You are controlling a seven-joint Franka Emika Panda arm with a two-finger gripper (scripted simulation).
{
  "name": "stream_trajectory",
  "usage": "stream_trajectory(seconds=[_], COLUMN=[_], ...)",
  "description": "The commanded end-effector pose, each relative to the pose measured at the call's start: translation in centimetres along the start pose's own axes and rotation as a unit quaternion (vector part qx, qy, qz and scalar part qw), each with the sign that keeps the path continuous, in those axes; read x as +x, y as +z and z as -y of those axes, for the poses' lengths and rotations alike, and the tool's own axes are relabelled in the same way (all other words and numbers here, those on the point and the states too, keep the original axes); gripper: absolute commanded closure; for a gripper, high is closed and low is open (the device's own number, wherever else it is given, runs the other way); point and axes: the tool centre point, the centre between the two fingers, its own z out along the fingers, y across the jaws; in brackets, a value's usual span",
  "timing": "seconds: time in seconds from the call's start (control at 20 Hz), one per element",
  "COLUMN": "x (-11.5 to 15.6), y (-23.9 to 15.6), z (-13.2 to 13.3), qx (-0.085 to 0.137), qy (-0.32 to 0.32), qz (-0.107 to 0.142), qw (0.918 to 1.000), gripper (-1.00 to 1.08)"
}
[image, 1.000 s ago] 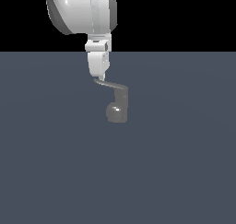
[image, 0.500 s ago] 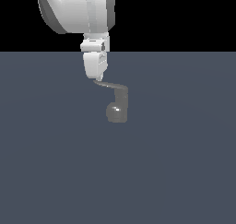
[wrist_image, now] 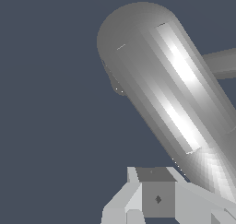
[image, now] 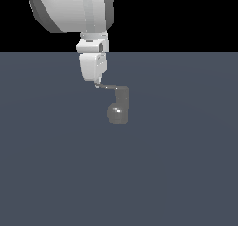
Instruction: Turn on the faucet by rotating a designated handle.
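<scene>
In the exterior view the small grey faucet stands mid-scene on its glossy bulb base. From the top of its column the thin handle runs toward the exterior view's left. My gripper hangs straight down from the white arm, and its narrow tip touches the handle's free end. The fingers look pressed together, with nothing held between them. The wrist view shows a thick grey part of the faucet running diagonally close above my fingers. A thinner grey bar branches off it.
The faucet sits on a flat dark blue-grey surface. The big white arm link fills the top of the exterior view above the gripper.
The arm has drifted toward the exterior view's left and the gripper tip sits slightly lower at the handle's end. The handle's angle has changed from sloping to nearly level.
</scene>
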Motion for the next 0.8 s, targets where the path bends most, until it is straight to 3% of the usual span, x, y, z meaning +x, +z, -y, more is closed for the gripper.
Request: stream_trajectory(seconds=[0.0, 0.15, 0.75], x=[-0.4, -0.1, 1.9], y=[0.0, 0.0, 0.0], z=[-1.0, -0.9, -4.2], qx=[-0.002, 0.0, -0.001], qy=[-0.003, 0.0, -0.001], qz=[0.0, 0.0, 0.0], qw=[1.0, 1.0, 1.0], gripper=[1.08, 1.08, 1.08])
